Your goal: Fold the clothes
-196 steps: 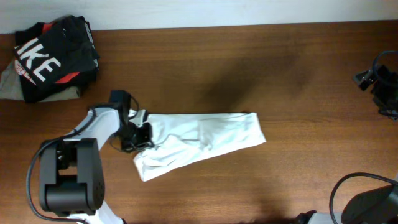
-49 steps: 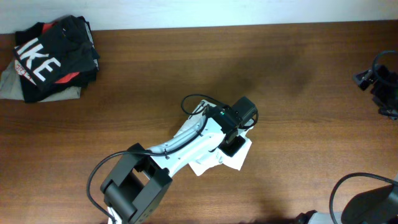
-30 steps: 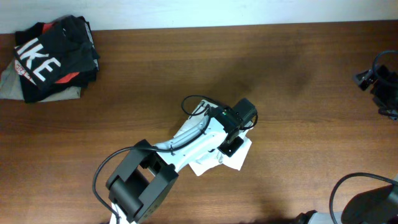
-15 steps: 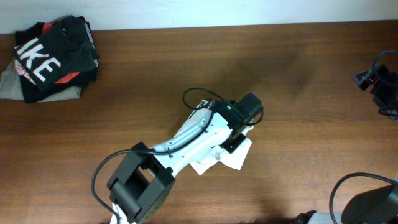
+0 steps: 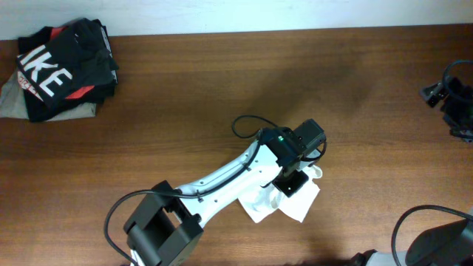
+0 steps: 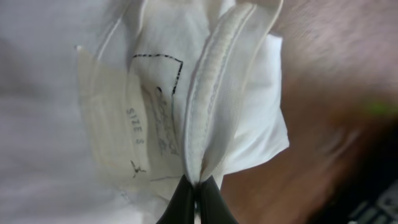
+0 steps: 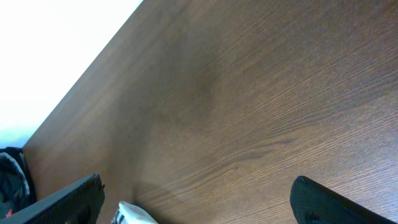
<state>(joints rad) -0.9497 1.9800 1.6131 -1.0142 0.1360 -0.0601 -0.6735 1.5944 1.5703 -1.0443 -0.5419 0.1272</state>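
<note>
From my remote station I count one white garment [image 5: 293, 207] in play, bunched into a small heap near the front middle of the table [image 5: 222, 74]. The left arm [image 5: 235, 168] reaches across it from the lower left, with one black cable [image 5: 247, 122] looping off its wrist. In the left wrist view, the left gripper [image 6: 198, 191] is pinched tight on a thick stitched seam of the garment, its two dark fingers meeting with the cloth between them. One sewn-in label [image 6: 138, 124] reading "SIZE S" lies just beside that seam.

Well apart, at the far left corner, sits one stack of clothes [image 5: 63, 70]. I can count two pieces in it: a black garment with white lettering and red trim on top, and an olive one [image 5: 11, 100] poking out beneath.

The right arm [image 5: 452, 100] sits at the far right edge, clear of the cloth. The right gripper [image 7: 196, 202] is spread wide with nothing between its two fingers.

The table is dark brown wood with a fine, streaky grain. Beyond its far edge runs a plain white band, all I can see of the room.
</note>
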